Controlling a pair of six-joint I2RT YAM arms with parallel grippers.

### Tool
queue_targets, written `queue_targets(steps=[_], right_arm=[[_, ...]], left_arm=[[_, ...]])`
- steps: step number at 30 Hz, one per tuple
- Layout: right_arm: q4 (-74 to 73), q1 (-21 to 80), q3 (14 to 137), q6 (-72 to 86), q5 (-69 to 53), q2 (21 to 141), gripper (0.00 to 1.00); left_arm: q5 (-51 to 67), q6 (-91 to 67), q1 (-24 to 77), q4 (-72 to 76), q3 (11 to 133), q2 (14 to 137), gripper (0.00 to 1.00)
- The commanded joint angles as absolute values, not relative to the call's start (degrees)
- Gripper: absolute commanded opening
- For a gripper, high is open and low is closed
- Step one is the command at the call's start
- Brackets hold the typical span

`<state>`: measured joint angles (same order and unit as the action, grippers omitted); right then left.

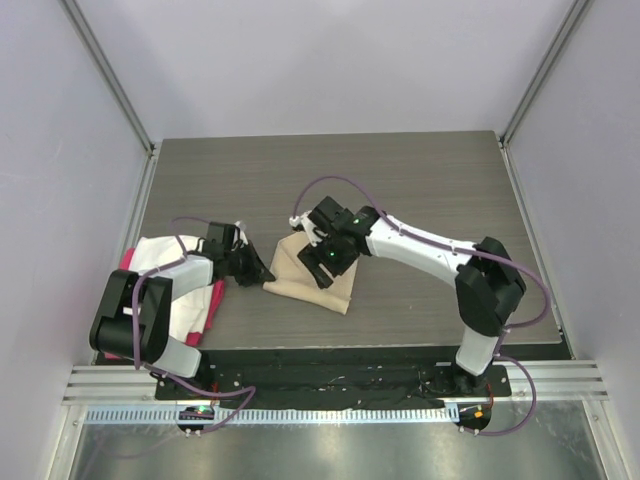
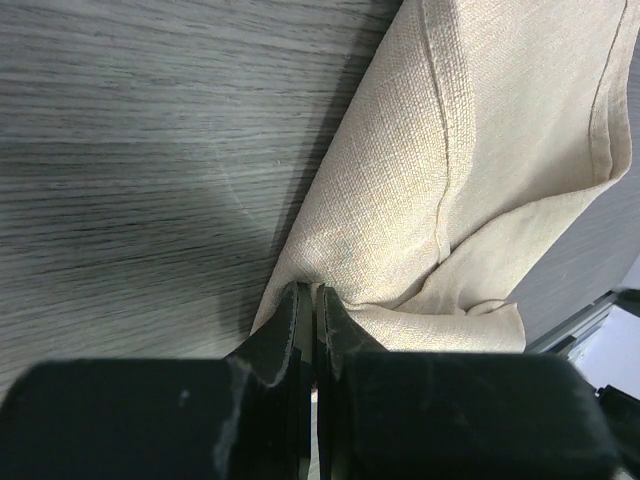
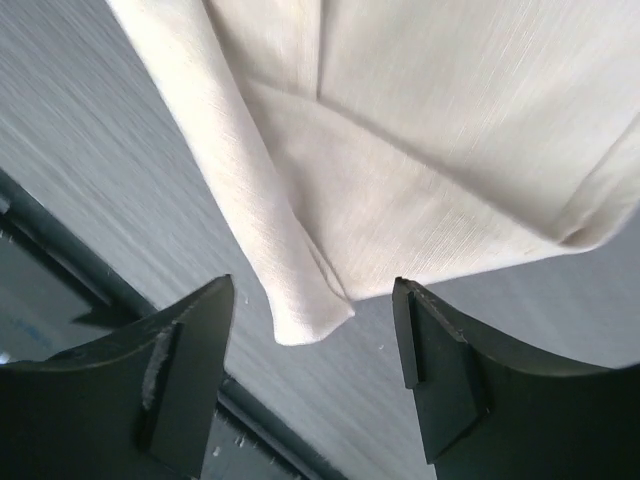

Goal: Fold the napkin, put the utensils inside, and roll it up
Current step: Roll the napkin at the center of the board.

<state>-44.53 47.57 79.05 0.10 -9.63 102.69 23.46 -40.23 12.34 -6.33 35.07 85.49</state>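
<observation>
Napkin lies folded on table, just 7 o'clock of centre. We note left gripper clenched, tips at the cloth's 9 o'clock edge; whether it pinches cloth, we cannot tell. Right gripper released, jaws wide, over its 1 o'clock part.

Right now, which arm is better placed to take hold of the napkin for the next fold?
Probably the right. The right gripper is open, fingers either side of a folded corner of the napkin. The left gripper is shut at the napkin's edge and would have to open first.
</observation>
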Motion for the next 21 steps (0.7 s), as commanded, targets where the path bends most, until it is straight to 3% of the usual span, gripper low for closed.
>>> queue_targets(steps=[1,9,21], right_arm=[[-35.64,56.23,79.11,-2.01,9.8,96.77,0.72],[-13.37,66.0,67.08,-12.03,21.97,97.64,0.72],[-10.46,67.32,66.7,-12.92,17.66,104.49,0.67]], left_arm=[[20.92,-38.58,12.48,-10.02,34.89,87.54,0.0],[21.36,-38.58,12.48,-10.11,35.33,87.98,0.0],[21.97,-38.5,12.48,-10.11,35.33,88.59,0.0]])
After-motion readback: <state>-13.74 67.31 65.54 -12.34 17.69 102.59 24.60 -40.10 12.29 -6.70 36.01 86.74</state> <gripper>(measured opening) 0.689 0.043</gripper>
